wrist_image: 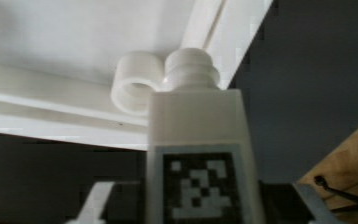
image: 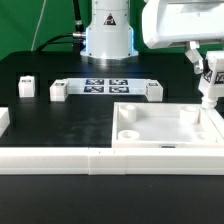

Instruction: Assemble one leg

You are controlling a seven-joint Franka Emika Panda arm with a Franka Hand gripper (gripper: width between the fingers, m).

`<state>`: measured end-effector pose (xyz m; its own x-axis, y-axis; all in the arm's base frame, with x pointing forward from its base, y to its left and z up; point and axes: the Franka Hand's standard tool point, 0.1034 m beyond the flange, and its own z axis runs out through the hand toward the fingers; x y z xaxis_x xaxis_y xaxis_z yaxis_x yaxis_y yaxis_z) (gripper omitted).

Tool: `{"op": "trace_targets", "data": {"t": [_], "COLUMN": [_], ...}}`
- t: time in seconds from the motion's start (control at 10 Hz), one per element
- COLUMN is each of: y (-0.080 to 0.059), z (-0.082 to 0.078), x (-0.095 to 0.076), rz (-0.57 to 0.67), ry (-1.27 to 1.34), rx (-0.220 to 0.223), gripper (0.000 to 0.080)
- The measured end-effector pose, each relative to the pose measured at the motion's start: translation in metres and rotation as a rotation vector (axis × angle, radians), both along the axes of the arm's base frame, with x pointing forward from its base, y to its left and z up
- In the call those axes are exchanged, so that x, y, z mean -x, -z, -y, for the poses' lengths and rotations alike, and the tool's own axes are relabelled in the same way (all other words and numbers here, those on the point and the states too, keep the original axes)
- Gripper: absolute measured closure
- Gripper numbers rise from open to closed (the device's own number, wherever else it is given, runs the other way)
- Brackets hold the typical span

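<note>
No readable txt; only b/w fiducial tags on the leg [wrist_image: 197, 150] and, seemingly, the marker board [image: 112, 87].

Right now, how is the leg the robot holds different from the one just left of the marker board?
The held leg is clamped in the end effector; the loose leg is free. The held leg is up at the tray's corner; the loose leg lies on the table. Both are small white blocks.

Plain green backdrop [image: 40, 25] at the back, flat black table [image: 60, 125] in front, bright and even light
</note>
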<state>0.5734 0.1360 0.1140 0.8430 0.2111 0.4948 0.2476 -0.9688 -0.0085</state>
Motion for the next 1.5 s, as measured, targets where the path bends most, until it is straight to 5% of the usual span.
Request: {"op": "trace_targets", "data": {"t": [0.3, 0.8, 1.5], "y": [0.003, 0.013, 0.026], "z": [0.009, 0.007, 0.014], "x": [-0.001, -0.04, -0.043], "rz": [0.014, 0.022, 0.06], "ry": [-0.013, -0.022, -0.008], "rx": [0.015, 0.017, 0.016], "gripper": [0.0509, 0.0509, 0.0509]}}
